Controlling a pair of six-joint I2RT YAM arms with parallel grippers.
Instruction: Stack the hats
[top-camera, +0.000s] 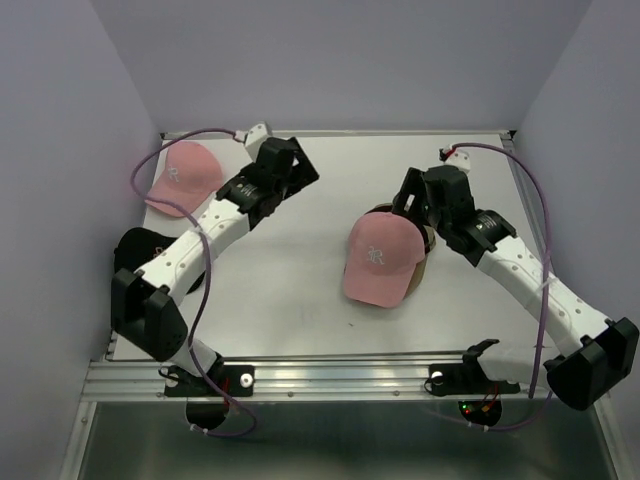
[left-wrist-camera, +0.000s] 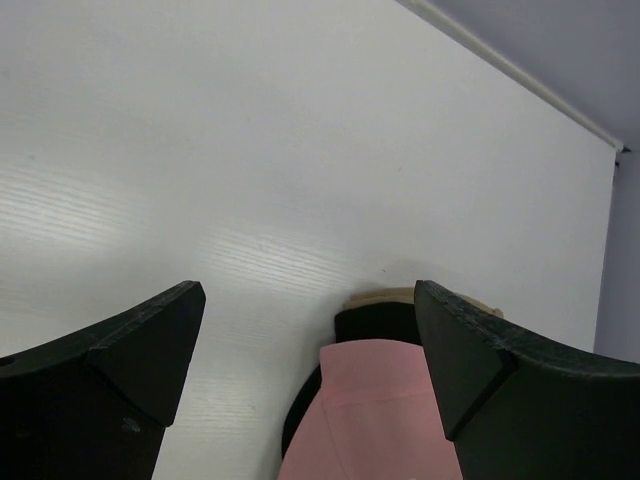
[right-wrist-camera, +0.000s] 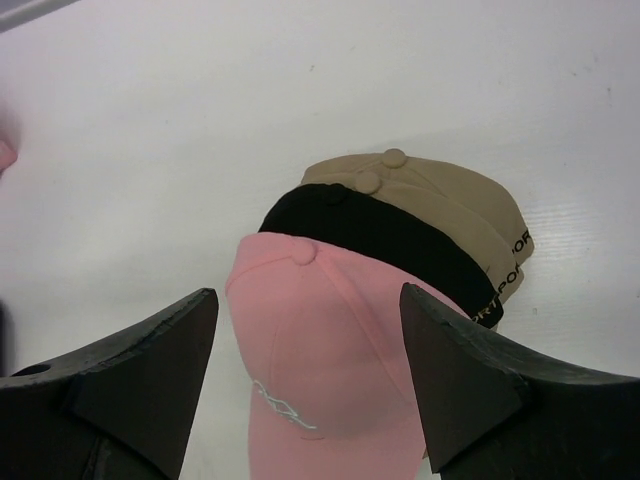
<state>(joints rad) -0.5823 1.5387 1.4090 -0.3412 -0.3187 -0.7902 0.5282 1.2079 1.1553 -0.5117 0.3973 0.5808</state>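
A stack of hats sits right of centre: a pink hat (top-camera: 380, 260) on top, a black hat (right-wrist-camera: 390, 240) under it, and two tan hats (right-wrist-camera: 450, 195) at the bottom. Another pink hat (top-camera: 185, 175) lies alone at the back left. Another black hat (top-camera: 140, 250) lies at the left, partly hidden by the left arm. My right gripper (top-camera: 405, 205) is open and empty just behind the stack, with the top pink hat (right-wrist-camera: 320, 350) between its fingers in the right wrist view. My left gripper (top-camera: 300, 170) is open and empty over bare table left of the stack (left-wrist-camera: 370, 420).
The white table (top-camera: 300, 290) is walled in at the left, back and right. A metal rail (top-camera: 300, 375) runs along the near edge. Purple cables (top-camera: 540, 210) loop beside each arm.
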